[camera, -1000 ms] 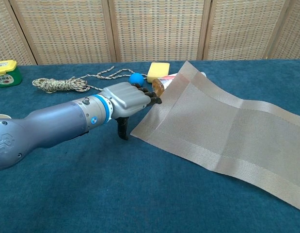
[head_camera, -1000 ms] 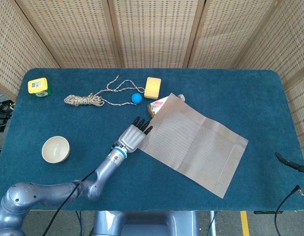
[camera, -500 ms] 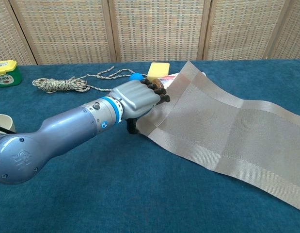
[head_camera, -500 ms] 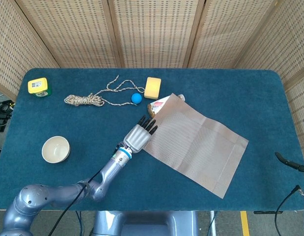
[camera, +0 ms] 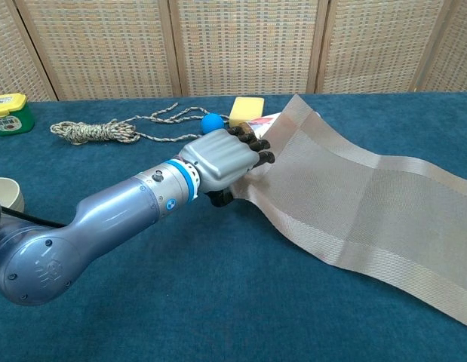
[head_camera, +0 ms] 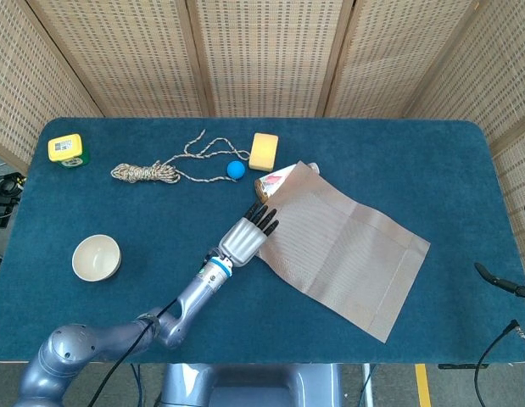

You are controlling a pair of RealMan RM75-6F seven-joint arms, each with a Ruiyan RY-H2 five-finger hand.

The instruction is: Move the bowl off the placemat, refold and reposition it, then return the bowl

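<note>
Clearly the first step is done: the table point(head_camera: 398, 153), covered in blue cloth, carries the placemat point(head_camera: 343, 250) lying open and flat to the right of centre, and the bowl point(head_camera: 97, 257) stands well apart from it, near the left edge. What is left, as I judge it, is nearly everything else: the mat is not yet folded, not yet placed, and the bowl has to go back on it.

The left hand point(head_camera: 248, 235) lies at the mat's left edge with its fingers point(camera: 257, 154) curled over the fabric. In the chest view the thumb seems to sit below the edge, so the hand probably pinches the mat, though the underside is hidden and I cannot be sure. The right hand is visible at the right edge of the head view.

Several smaller things crowd the far side. A coil of rope point(head_camera: 148, 172) trails toward the middle, a yellow sponge point(head_camera: 263, 151) sits beyond the mat's far corner, and a small bottle point(head_camera: 273, 181) lies partly under that corner, touching it. A blue ball point(head_camera: 236, 170) rests just left of the sponge, and a green tub with a yellow lid sits at the far left. The bottle is the likeliest snag, since folding or sliding the mat could drag it along.
</note>
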